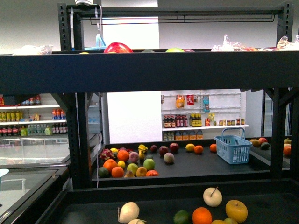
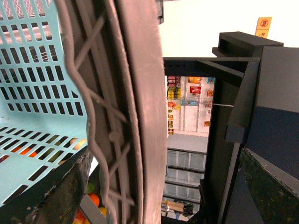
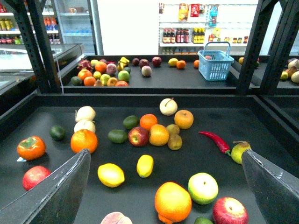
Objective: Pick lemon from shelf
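The right gripper (image 3: pixel 164 153) hovers over the near tier of the shelf (image 3: pixel 273 128), its 2 dark fingers spread wide with nothing held between them. Just ahead, close to 1 finger, lies the lemon (image 3: pixel 110 174): bright yellow, smooth, a rounded oval on its side on the black tier. It lies just beside a smaller long yellow fruit (image 3: pixel 145 165) and near an orange (image 3: pixel 84 140). The left gripper (image 2: pixel 166 150) also has its fingers apart, with a pale blue basket (image 2: pixel 32 93) close against its camera. On the tier behind stand more fruit and a far basket (image 3: pixel 216 65).
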`<action>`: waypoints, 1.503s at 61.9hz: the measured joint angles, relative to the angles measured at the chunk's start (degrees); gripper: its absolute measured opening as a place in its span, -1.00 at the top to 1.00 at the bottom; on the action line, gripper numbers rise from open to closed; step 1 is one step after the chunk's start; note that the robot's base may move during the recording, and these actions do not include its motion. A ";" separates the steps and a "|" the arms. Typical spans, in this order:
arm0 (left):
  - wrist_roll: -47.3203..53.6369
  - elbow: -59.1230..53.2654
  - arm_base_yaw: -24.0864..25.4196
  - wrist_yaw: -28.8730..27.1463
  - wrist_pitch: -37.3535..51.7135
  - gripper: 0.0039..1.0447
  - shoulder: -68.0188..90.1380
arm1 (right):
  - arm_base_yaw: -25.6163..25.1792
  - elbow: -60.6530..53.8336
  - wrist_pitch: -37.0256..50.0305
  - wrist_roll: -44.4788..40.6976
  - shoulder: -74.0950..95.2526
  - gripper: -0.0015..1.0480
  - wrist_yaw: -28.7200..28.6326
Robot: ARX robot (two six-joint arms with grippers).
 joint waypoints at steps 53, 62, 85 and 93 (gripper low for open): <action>19.19 -2.62 -3.74 -0.81 -10.08 0.76 -6.43 | 0.00 0.00 0.00 0.02 0.00 -0.86 0.02; 25.53 -4.74 -6.62 1.22 -11.82 0.78 -10.54 | 0.00 0.00 0.00 0.00 0.00 -0.86 0.02; 30.16 -6.78 -20.76 10.45 -12.22 0.87 -18.95 | 0.00 0.00 0.00 0.00 0.00 -0.86 0.02; 28.02 -7.19 -25.46 10.64 -10.12 0.87 -18.91 | 0.00 0.00 0.00 0.00 0.00 -0.86 0.00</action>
